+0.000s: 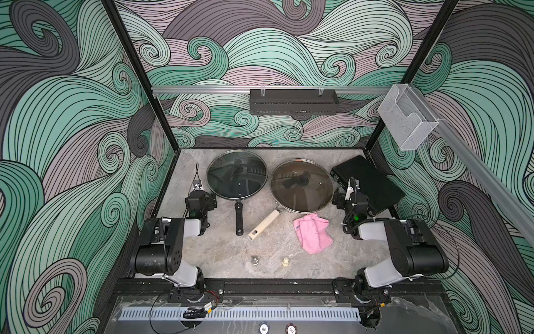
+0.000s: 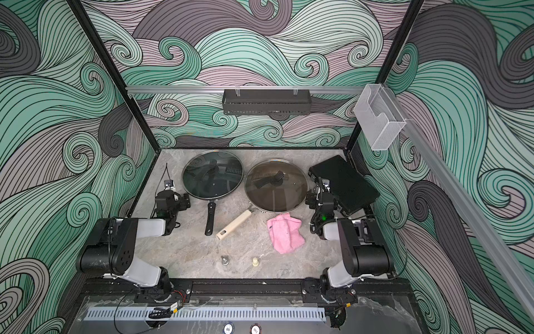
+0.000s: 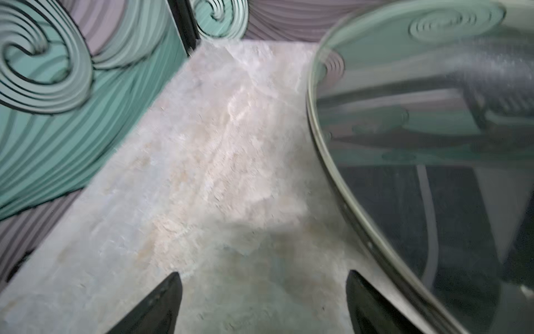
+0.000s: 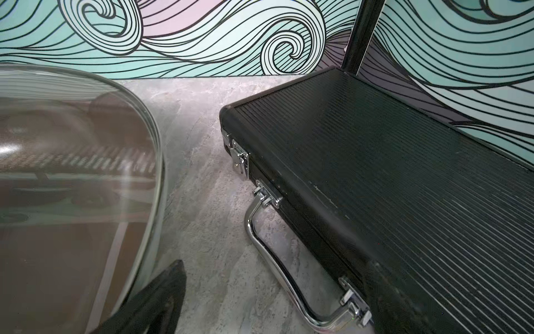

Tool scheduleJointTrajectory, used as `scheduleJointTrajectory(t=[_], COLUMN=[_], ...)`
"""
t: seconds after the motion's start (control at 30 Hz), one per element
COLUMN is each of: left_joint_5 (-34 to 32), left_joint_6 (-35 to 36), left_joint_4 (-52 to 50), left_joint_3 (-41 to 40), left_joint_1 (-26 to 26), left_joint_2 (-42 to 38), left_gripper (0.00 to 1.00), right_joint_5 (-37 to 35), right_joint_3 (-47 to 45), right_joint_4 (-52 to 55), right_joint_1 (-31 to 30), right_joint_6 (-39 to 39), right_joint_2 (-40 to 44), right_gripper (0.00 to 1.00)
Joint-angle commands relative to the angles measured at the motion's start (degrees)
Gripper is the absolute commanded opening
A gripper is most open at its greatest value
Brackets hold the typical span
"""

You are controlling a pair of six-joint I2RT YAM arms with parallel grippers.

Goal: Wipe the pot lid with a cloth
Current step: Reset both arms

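Observation:
Two glass pot lids sit on pans at the back of the table in both top views: a dark one [image 1: 237, 175] [image 2: 212, 175] and a brown one [image 1: 302, 186] [image 2: 276, 186]. The pink cloth [image 1: 312, 232] [image 2: 286, 232] lies crumpled in front of the brown lid, held by nothing. My left gripper [image 1: 200, 192] [image 3: 263, 277] hovers open and empty just left of the dark lid [image 3: 419, 144]. Between the brown lid [image 4: 72, 173] and a black case hangs my right gripper [image 1: 346, 193] [image 4: 264, 269], open and empty. Only one of its fingers [image 4: 167, 295] shows clearly.
The black ribbed case [image 1: 367, 182] [image 4: 390, 173] with a chrome handle [image 4: 277, 260] lies at the back right. A black pan handle [image 1: 239, 219] and a cream one [image 1: 264, 224] point to the front. Two small knobs [image 1: 255, 260] [image 1: 285, 261] stand near the front edge.

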State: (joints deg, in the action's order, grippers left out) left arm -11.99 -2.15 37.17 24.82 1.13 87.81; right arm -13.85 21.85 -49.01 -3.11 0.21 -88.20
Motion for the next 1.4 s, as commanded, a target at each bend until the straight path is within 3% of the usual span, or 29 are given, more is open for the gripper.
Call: scheduleJointTrajectory(t=[0.0, 0.07, 0.1, 0.63, 0.77, 0.83, 0.9, 0.97, 1.07, 1.13, 1.2, 1.37], left_joint_5=[6.0, 6.0, 5.8, 6.0, 7.9, 2.7, -4.0, -1.9, 7.0, 4.5, -0.4, 0.7], left_joint_6=[0.7, -0.1, 0.1, 0.0, 1.4, -0.8, -3.9, -2.1, 2.2, 1.2, -1.0, -1.4], left_joint_4=[3.3, -0.8, 1.1, 0.2, 4.9, 6.7, 1.6, 2.3, 6.1, 7.6, 2.4, 1.1], left_joint_3=[1.9, 3.0, 2.5, 2.8, -0.8, -1.8, 1.6, 1.5, -1.4, -2.5, 1.2, 2.2], left_joint_1=[1.4, 1.4, 1.4, 1.4, 1.0, 1.0, 0.9, 0.1, 0.0, 0.0, 0.1, 0.6], left_joint_2=[0.4, -0.6, 0.0, -0.2, -1.7, -1.9, -0.6, -0.5, -1.7, -2.2, -0.5, -0.4], left_gripper=[0.9, 0.91, 0.99, 0.98, 0.99, 0.99, 0.99, 0.99, 0.99, 0.99, 0.99, 0.99], right_joint_5=[2.6, 2.5, 2.5, 2.6, 2.5, 2.5, 2.5, 2.5, 2.5, 2.5, 2.6, 2.5], right_joint_3=[0.6, 0.6, 0.6, 0.4, 0.4, 0.4, 0.4, 0.4, 0.4, 0.4, 0.4, 0.4], right_joint_4=[-0.7, -0.9, -0.7, -1.1, -1.0, -1.1, -1.0, -1.0, -1.0, -1.0, -0.9, -1.0], right_joint_1=[0.5, 0.4, 0.5, 0.4, 0.4, 0.4, 0.4, 0.5, 0.5, 0.5, 0.4, 0.5], right_joint_6=[-0.6, -0.6, -0.6, -0.6, -0.6, -0.6, -0.5, -0.6, -0.6, -0.6, -0.6, -0.6], right_joint_2=[0.2, 0.1, 0.2, 0.2, 0.2, 0.2, 0.2, 0.3, 0.3, 0.3, 0.3, 0.2], right_gripper=[0.99, 0.99, 0.99, 0.99, 0.99, 0.99, 0.99, 0.99, 0.99, 0.99, 0.99, 0.99])
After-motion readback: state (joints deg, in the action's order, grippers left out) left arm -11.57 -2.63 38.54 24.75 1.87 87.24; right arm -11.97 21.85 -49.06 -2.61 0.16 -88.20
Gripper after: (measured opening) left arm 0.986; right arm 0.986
